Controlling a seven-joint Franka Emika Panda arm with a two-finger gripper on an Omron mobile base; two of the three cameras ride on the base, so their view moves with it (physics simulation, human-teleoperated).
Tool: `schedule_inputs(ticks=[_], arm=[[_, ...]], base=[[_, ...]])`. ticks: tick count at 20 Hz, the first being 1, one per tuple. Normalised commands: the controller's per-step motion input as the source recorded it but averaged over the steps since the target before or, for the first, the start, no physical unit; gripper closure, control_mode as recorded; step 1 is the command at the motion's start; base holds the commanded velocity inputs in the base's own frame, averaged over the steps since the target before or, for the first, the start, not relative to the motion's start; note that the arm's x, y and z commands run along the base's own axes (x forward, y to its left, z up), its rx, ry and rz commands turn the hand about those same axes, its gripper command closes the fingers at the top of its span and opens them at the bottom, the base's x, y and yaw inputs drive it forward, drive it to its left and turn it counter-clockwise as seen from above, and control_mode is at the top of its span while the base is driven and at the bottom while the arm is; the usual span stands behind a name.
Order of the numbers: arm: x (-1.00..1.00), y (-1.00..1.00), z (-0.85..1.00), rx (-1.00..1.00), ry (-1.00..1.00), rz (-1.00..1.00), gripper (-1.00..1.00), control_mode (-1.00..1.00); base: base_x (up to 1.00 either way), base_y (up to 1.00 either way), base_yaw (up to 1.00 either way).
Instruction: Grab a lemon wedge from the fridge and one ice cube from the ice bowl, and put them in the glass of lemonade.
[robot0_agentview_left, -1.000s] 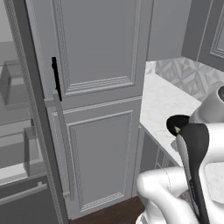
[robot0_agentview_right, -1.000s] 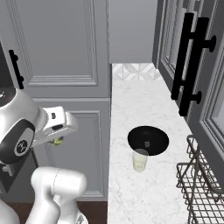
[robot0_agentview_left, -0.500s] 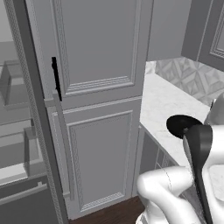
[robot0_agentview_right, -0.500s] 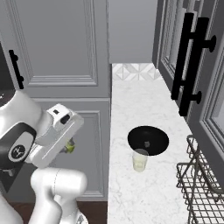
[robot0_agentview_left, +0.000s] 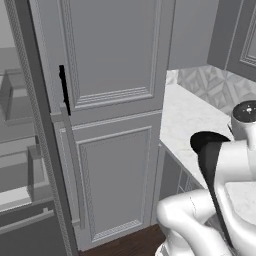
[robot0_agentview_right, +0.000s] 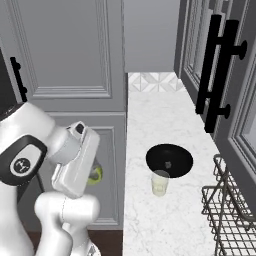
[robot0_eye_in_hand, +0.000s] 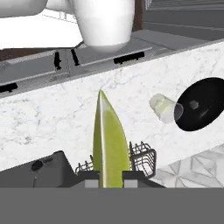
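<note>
The lemon wedge (robot0_eye_in_hand: 109, 135), a narrow yellow-green sliver, sticks up between the two finger tips of my gripper (robot0_eye_in_hand: 110, 175), which is shut on it. From the right base view the wedge (robot0_agentview_right: 95, 174) shows under the white hand, beside the counter's left edge and in front of the cabinet door. The glass of lemonade (robot0_agentview_right: 160, 182) stands upright on the marble counter, just in front of the black ice bowl (robot0_agentview_right: 169, 159). One ice cube (robot0_agentview_right: 169, 164) lies in the bowl. The hand view also holds the glass (robot0_eye_in_hand: 164, 107) and the bowl (robot0_eye_in_hand: 205, 104). My arm partly covers the bowl (robot0_agentview_left: 202, 139).
A wire dish rack (robot0_agentview_right: 230, 210) stands on the counter's right front, close to the glass. Tall grey panelled cabinets with a black handle (robot0_agentview_left: 63, 90) rise left of the counter. Open fridge shelves (robot0_agentview_left: 20, 150) lie at the far left. Upper cabinet handles (robot0_agentview_right: 215, 70) hang over the counter.
The hand has swung right and slightly down toward the counter edge, carrying the lemon wedge. Bowl, glass and rack have stayed put.
</note>
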Motion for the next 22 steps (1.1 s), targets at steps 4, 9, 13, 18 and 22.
schedule_inputs(ticks=[4,9,13,18,22], arm=[[0.0,-0.2,-0.3,-0.17,0.44,0.55,1.0,-1.0],[0.25,-0.29,-0.2,0.0,0.08,0.39,1.0,-1.0],[0.69,-0.04,-0.14,0.0,0.0,0.05,1.0,-1.0],[0.53,-0.16,-0.32,-0.1,0.0,0.0,1.0,-1.0],[0.14,-0.43,-0.18,-0.12,0.0,-0.04,1.0,-1.0]], base=[[0.0,0.0,0.0],[0.0,0.0,0.0],[0.0,0.0,0.0],[0.0,0.0,0.0],[0.0,0.0,0.0]])
